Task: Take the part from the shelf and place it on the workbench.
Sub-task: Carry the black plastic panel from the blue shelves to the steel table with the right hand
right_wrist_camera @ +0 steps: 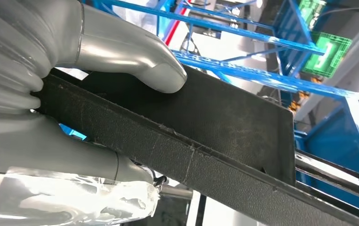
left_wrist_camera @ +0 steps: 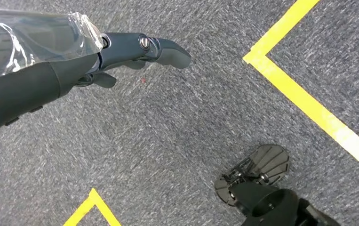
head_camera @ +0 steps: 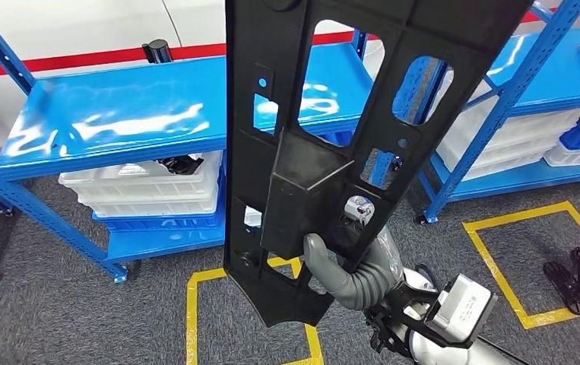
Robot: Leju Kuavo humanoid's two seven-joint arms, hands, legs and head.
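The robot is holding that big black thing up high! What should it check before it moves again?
1. Right hand grips the black part: ok.
2. Thumb presses on the part's raised block: ok.
3. Part off the blue shelf: ok.
4. Left hand free, hanging over the carpet: ok.
5. Workbench in sight: not ok.
6. Part blocks much of the head view: not ok.

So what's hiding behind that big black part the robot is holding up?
Behind the black part, held by the right robot hand, are blue shelves, white bins and grey floor. Its solid areas cover the rest.
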